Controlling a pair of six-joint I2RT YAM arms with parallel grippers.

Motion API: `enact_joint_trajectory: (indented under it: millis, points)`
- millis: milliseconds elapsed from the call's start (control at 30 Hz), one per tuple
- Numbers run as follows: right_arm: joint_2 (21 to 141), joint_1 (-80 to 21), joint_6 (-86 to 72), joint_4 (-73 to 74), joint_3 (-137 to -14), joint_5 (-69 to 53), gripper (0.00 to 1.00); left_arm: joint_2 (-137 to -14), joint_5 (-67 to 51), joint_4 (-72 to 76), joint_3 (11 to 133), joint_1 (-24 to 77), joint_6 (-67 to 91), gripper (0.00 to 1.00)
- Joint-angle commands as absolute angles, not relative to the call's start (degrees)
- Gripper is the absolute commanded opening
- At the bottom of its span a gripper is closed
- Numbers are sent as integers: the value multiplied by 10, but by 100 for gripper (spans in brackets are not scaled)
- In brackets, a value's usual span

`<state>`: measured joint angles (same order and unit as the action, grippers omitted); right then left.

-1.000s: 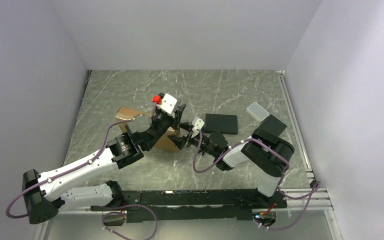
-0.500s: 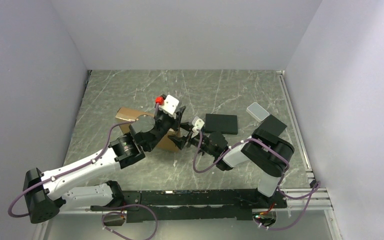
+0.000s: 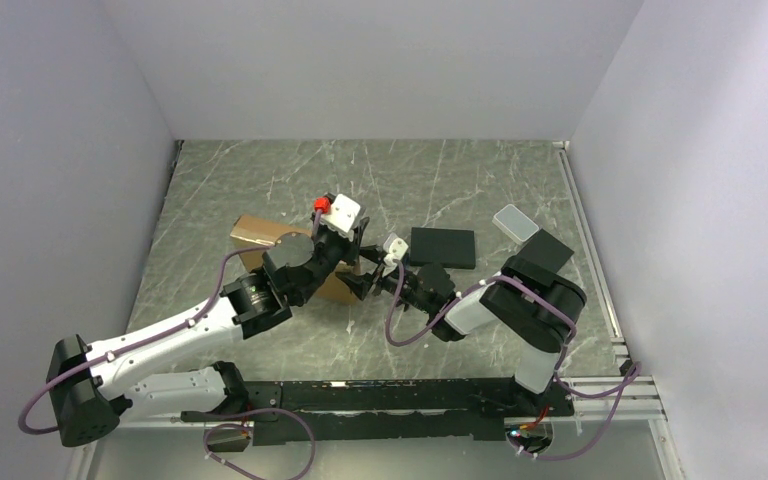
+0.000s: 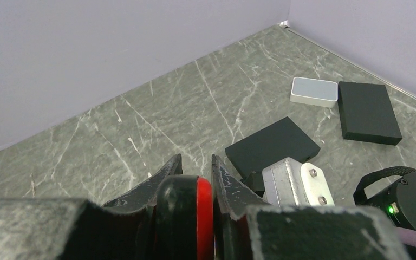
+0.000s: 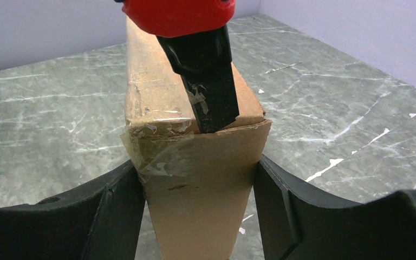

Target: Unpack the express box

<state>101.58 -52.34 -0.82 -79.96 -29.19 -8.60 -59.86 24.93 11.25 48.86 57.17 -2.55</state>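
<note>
We see express box (image 5: 195, 179) on counter (image 3: 440, 180), between both arms. Right tool (image 5: 196, 189) clamps its end, fingers (image 5: 114, 211) pressed on both sides. Left tool (image 4: 194, 161) nearly closed, gripping a black-and-red cutter, its black end set in taped top edge of box. Black pad (image 3: 442, 247) lies just beyond right tool.

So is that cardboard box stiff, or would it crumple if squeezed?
Probably fairly stiff: the express box shows no buckling between the right jaws. Likely light for its size, being plain cardboard. Its taped, ragged top edge looks the likeliest part to bend.
</note>
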Motion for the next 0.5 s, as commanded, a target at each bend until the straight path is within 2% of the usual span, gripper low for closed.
enact_joint_trajectory:
  millis: [0,467]
  points:
    - [1019,-523,-8,-846,-301,-101,56,-581,272,128,488,568,-31,0]
    - [1021,-523,-5,-831,-308,-85,54,-579,278,-31,534,571,-4,0]
